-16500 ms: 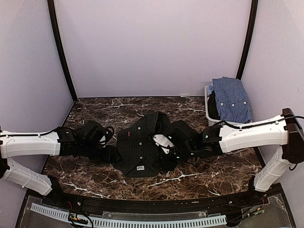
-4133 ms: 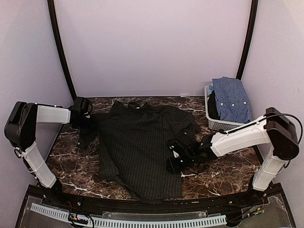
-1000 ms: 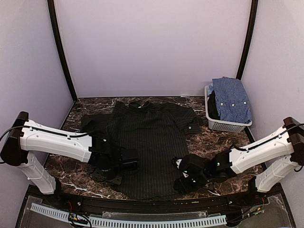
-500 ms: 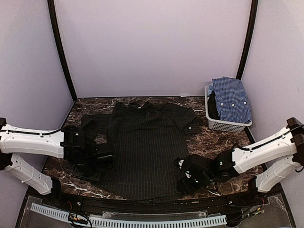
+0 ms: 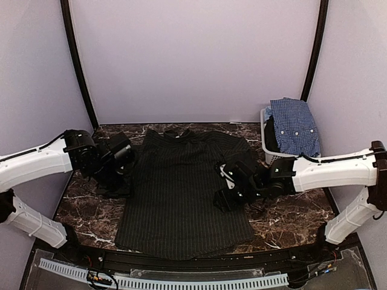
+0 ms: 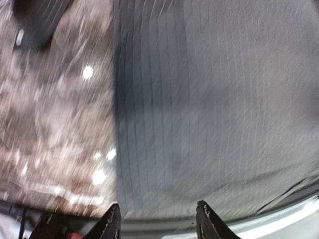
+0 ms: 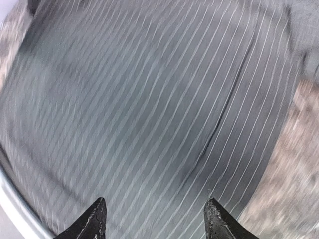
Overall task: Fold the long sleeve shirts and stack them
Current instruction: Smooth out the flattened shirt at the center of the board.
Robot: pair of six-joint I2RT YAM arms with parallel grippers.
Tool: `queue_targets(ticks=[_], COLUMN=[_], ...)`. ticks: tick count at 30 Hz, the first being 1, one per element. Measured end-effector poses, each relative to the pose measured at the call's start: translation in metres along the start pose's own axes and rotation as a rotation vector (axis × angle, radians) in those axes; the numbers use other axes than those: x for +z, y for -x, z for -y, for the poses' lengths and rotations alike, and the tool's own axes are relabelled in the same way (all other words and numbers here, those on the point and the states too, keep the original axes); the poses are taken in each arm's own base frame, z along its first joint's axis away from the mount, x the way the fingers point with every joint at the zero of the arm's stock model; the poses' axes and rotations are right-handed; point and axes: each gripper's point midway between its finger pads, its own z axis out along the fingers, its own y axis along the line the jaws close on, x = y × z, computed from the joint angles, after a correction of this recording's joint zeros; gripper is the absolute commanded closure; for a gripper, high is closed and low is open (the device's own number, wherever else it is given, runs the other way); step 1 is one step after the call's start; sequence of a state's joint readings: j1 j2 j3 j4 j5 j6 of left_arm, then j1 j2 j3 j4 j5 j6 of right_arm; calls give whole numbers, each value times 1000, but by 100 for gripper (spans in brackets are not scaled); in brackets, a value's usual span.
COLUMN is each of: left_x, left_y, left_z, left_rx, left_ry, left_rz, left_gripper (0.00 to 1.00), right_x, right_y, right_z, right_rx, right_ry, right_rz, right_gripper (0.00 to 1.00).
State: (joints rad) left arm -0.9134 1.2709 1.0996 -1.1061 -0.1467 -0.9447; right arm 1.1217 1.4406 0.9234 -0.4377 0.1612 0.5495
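Shift since half a sec ago: both arms have left the shirt's near hem. Left gripper (image 5: pixel 121 162) was low by the near-left corner of the cloth and now sits further back, at the shirt's left edge next to the bunched left sleeve (image 5: pixel 112 180). Right gripper (image 5: pixel 228 192) was at the near-right corner and is now approx mid-length along the right edge. Near hem itself reads broader and flatter than before, esp. the left corner, which was covered by the left arm.

Black pinstripe shirt (image 5: pixel 181 193) lies spread on the marble table (image 5: pixel 290 220), roughly centred btwn the two arms, collar toward the far wall, hem toward the arm bases, body widening toward the hem. Cloth mostly smooth; right wrist view shows one long crease running through the stripes. Right sleeve area is partly hidden by the right arm, can't tell how it lies.

Left wrist cam, blurred: left gripper (image 6: pixel 158 221) has fingers well apart w/ nothing btwn them, over the shirt's edge where cloth meets marble. Right wrist cam: right gripper (image 7: pixel 155 216) also spread wide, nothing held, striped fabric filling the view beneath.

Blue-and-white check shirt (image 5: pixel 294 125) is heaped in the white basket (image 5: pixel 284 158) at the far-right corner of the table, draped over its rim, well apart from the black one.
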Motion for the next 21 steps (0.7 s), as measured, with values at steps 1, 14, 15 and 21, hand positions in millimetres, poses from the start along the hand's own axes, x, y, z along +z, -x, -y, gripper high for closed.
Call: queue_targets(ticks=[1,14,15,21], left_x=[-1,70,77,132], left_y=[17,205,214,239], left_z=[6,63,66,78], left_rx=[-10,-47,-50,-64], left_ry=[-27,-220,-234,-280], left_rz=[30,241,246,220], left_gripper=[51,56,56,55], right_x=[2,64,71,116], right_y=[16,159,163,167], right_z=[4,91,96,112], right_rx=[9,126,130,144], right_ry=[-9,-123,-131,-151], right_rz=[20,146,143,94], right_gripper=[39,62,62,63])
